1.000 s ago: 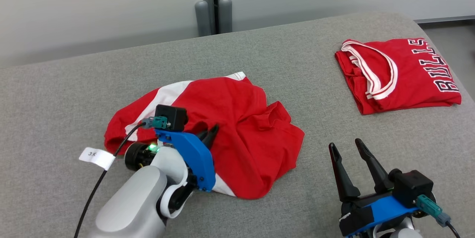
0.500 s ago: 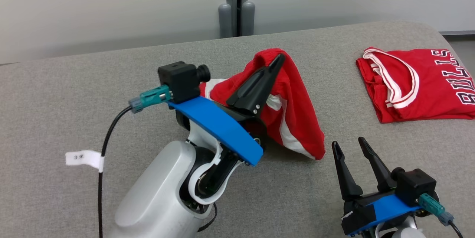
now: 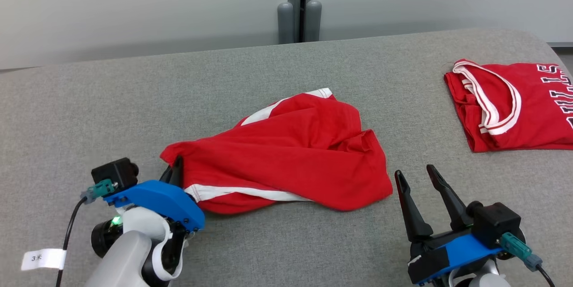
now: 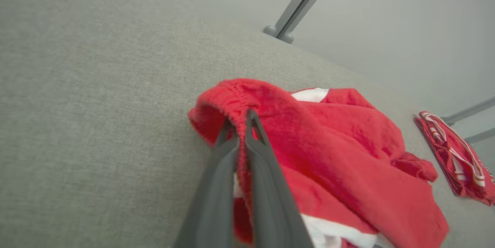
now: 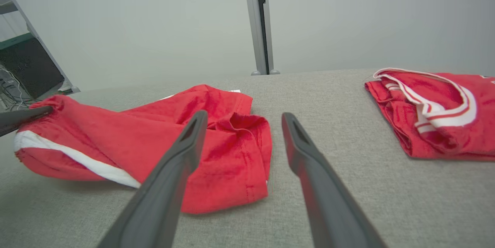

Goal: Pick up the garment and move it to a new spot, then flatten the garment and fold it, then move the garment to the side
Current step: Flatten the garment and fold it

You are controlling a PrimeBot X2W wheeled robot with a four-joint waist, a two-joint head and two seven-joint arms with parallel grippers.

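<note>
Nearest, at about five o'clock on the grey padded surface (image 3: 112, 99), the right gripper (image 3: 414, 173) is poised with its two dark fingers spread apart and nothing between them. Over at seven o'clock the left gripper (image 3: 175, 169) has its fingers pinched together on a bunched hem of the red garment (image 3: 291, 152), which lies crumpled across the middle with a white stripe along its near edge. It looks a light, limp knit that will sag and drag from a single pinch. I'd judge a second hold on the free edge near the right gripper, at a hem rather than mid-cloth, would help spread it. Whether the pinch catches one layer or two, I can't quite tell. Further off at two o'clock lies a folded red jersey (image 3: 501, 108), well apart. At twelve stands a grey post (image 3: 299, 9).
</note>
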